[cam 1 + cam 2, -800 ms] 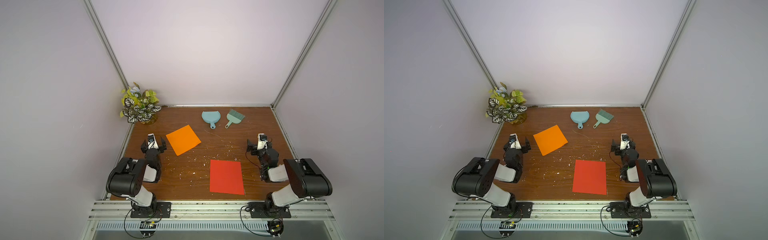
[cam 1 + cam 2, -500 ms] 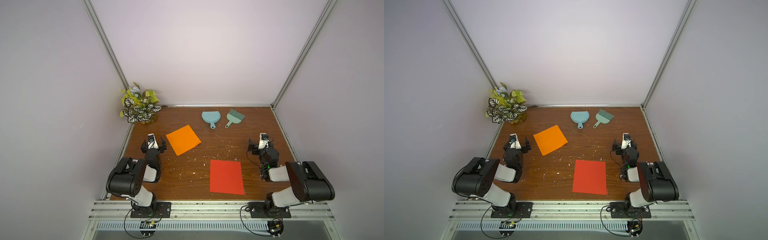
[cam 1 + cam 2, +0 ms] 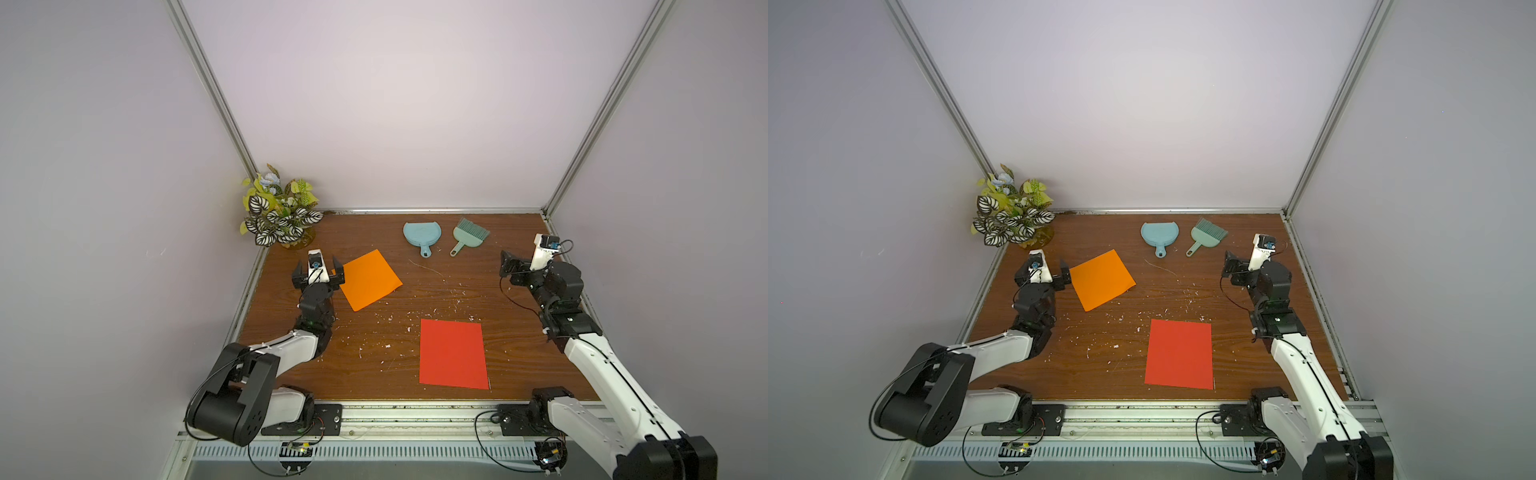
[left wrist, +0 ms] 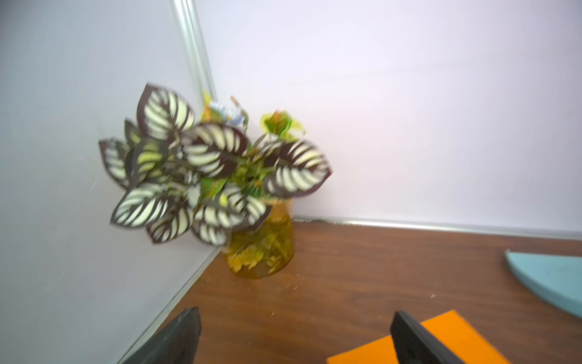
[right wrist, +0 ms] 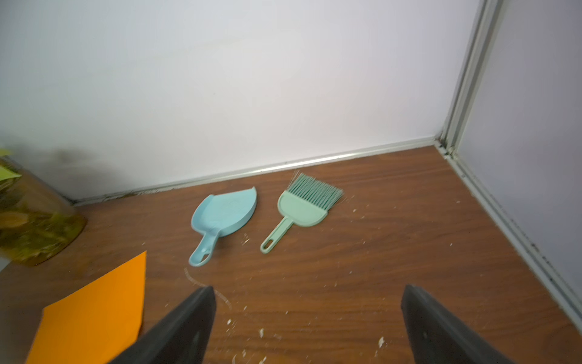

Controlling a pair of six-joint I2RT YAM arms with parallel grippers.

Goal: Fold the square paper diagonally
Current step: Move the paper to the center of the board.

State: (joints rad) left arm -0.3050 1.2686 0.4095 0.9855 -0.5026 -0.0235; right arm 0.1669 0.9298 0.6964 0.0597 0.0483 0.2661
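left gripper (image 3: 318, 272) spread, finger hiding orange paper (image 3: 368, 279) corner; right gripper (image 5: 308, 315) spread; left wrist view blurred

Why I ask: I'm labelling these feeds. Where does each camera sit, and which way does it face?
Both top views: high over the front rail, looking down on the table; both arms, left hand and right hand show.
Left wrist: behind the left hand, facing the plant corner; open fingers show.
Right wrist: behind the right hand, facing dustpan and brush; open fingers show.
Shared: both wrist views catch the orange paper.
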